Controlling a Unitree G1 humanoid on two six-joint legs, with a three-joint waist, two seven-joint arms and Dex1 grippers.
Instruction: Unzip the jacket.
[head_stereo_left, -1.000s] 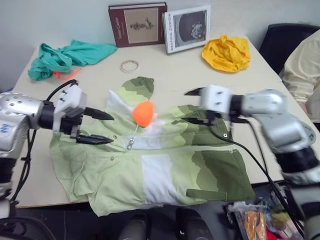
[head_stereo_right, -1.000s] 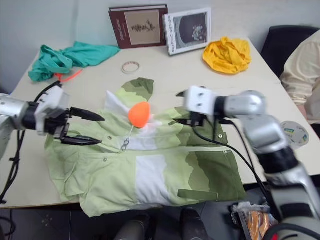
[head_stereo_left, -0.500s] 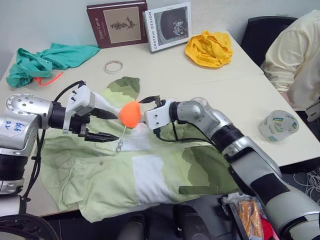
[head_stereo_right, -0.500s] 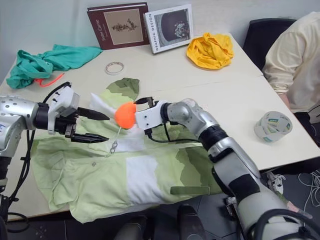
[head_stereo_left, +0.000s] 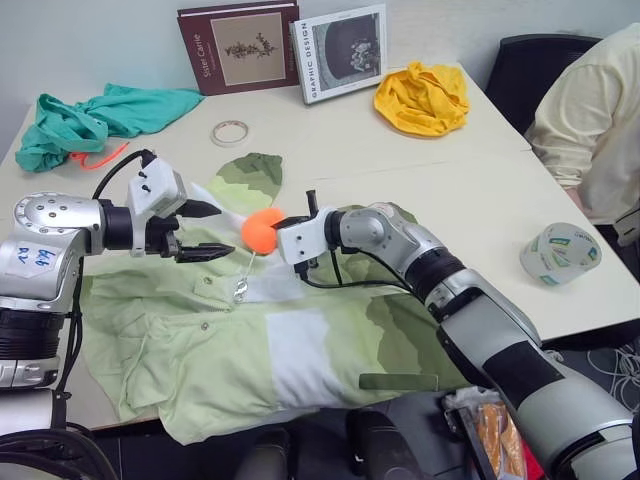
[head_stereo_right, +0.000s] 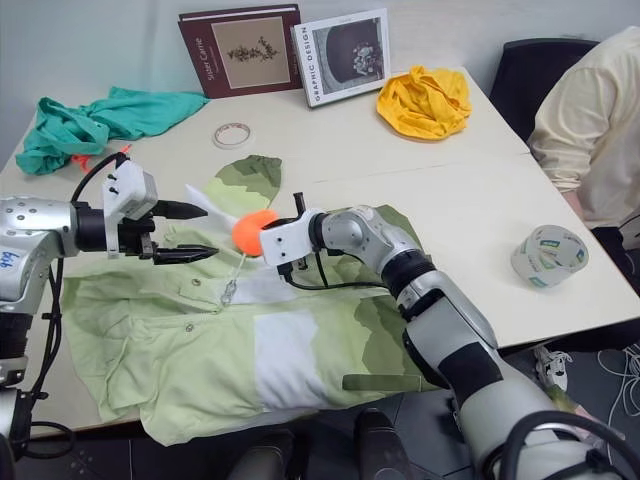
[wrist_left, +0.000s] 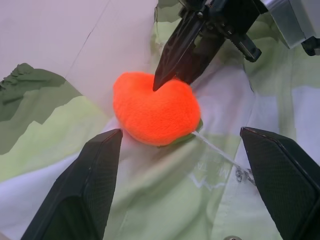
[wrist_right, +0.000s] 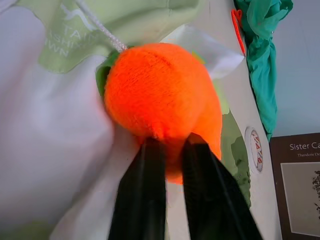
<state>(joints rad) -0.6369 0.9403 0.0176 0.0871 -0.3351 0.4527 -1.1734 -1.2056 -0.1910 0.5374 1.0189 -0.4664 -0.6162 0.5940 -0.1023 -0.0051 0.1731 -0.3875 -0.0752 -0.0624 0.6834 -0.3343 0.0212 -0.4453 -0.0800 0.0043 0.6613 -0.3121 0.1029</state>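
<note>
The jacket (head_stereo_left: 300, 340) is spread flat on the table (head_stereo_left: 450, 180), front up. An orange plush pull (wrist_left: 155, 107) is tied by a white cord (wrist_left: 215, 150) to the zipper slider (head_stereo_left: 240, 290). The right gripper (wrist_right: 170, 150) is pinched on the pull's edge, jaws nearly together, presumably to drag the slider. The left gripper (wrist_left: 185, 175) is held wide, the pull between and just beyond its jaws, probably ready to pin the cloth.

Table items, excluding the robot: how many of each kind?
Cloth items: 3: colour-block green jacket, teal-green cloth, yellow cloth
Books: 2: maroon book, grey design book
Tape rolls: 2
Orange plush pull: 1
Total: 8
</note>
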